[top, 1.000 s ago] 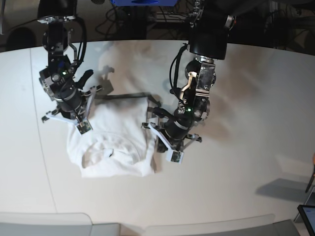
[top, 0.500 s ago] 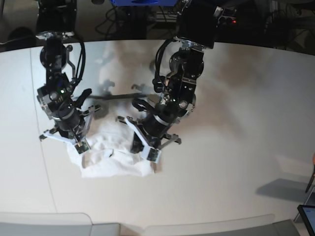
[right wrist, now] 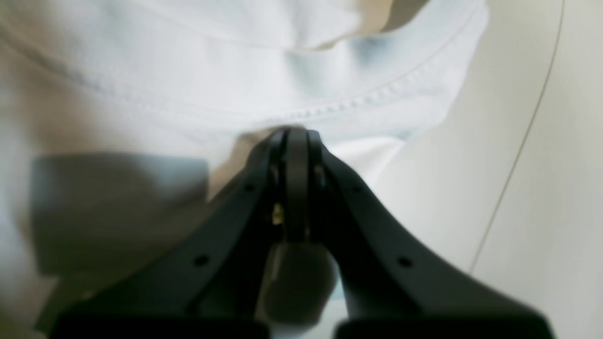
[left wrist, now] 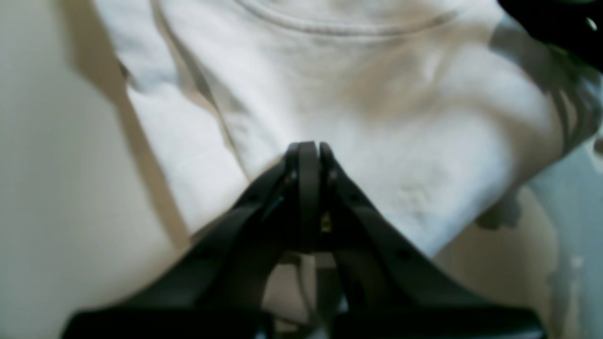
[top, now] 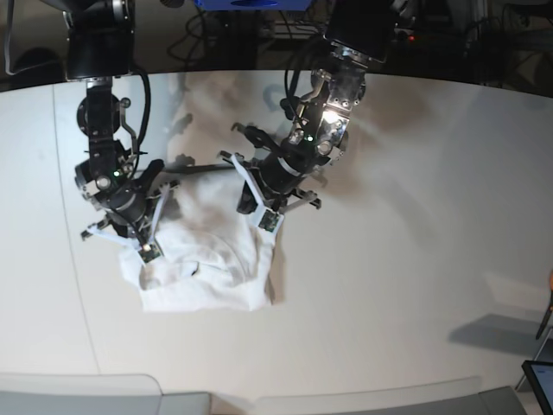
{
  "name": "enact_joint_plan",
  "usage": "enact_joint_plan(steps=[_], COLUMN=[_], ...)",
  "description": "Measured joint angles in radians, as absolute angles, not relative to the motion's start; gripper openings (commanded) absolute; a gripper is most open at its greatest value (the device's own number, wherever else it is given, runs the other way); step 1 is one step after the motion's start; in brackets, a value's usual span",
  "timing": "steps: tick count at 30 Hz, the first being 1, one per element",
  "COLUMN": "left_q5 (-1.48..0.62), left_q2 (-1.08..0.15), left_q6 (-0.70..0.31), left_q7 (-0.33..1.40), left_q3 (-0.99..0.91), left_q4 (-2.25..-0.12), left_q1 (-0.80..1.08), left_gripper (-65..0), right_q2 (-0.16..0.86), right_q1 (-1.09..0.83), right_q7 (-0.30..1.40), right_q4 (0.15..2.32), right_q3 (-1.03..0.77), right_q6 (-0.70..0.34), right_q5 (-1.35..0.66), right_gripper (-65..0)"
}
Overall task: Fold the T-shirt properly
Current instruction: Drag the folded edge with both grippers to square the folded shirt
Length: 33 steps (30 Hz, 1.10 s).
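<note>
The white T-shirt (top: 207,264) lies bunched on the off-white tabletop (top: 406,259) near its front-left part in the base view, the left gripper (top: 263,218) with jaws together at its right edge and the right gripper (top: 147,251) likewise closed at its stitched hem (right wrist: 358,101)
</note>
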<state>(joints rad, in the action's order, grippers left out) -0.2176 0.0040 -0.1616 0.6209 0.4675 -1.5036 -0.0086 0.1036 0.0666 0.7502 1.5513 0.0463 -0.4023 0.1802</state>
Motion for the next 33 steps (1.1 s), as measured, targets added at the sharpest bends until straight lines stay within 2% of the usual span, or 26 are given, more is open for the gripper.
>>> enact_joint_plan(steps=[6,14,24,28,33], left_q5=[-0.216,-0.207,-0.203,-0.198,-0.205], left_q2=[-0.030,0.008,0.136,0.129,0.061], left_q6=[-0.160,-0.150,-0.152,-0.153,-0.150], left_q7=[0.631,0.646,0.640,0.643,0.641], left_q3=[0.463,0.380,0.374,0.372,0.370], left_q4=[-1.547,-1.683,-1.359,-1.325,-1.496], left_q1=[0.016,0.015,-0.173,-0.181,-0.107], left_gripper=[-65.0,-65.0,-65.0,-65.0,-65.0], right_q2=[0.121,0.115,0.110,0.116,0.141], right_q1=[0.069,0.101,0.141,0.106,-0.007], right_q7=[0.760,0.794,0.767,0.772,0.780], right_q4=[1.663,1.621,1.470,1.563,1.751], right_q3=[0.042,0.046,0.051,0.046,0.045], right_q6=[-0.393,-0.396,-0.397,-0.396,-0.393], right_q5=[0.187,0.185,0.182,0.186,0.187], right_gripper=[-63.4,-63.4,-63.5,-63.5,-63.5])
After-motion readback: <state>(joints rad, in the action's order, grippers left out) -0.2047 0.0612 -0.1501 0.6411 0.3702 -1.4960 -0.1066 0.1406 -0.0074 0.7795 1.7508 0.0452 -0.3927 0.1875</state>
